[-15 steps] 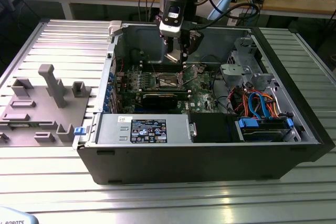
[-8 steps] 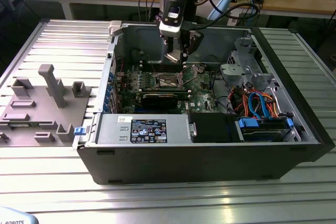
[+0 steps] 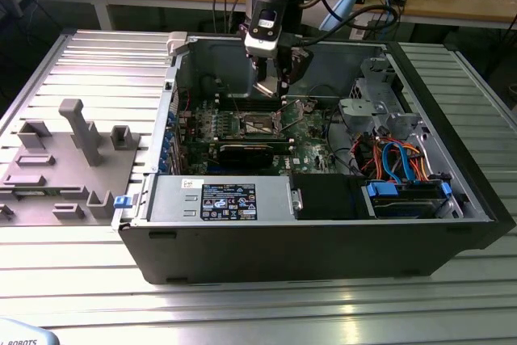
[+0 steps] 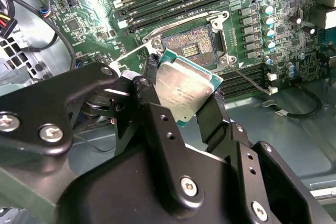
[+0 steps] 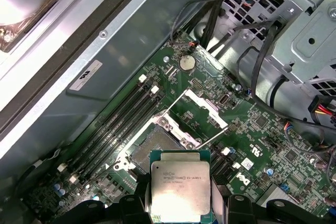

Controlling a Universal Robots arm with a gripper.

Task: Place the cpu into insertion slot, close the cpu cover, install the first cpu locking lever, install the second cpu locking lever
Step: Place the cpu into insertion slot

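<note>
One cpu hangs gripped above one insertion slot.

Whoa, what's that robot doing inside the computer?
A robot arm is reaching into an open computer case. Its gripper is shut on a small, square, silvery chip, holding it by two edges above the green board. The dark square slot for the chip sits just below it with nothing in it, so the chip is not in yet. The slot's metal cover is flipped up, open.
</note>
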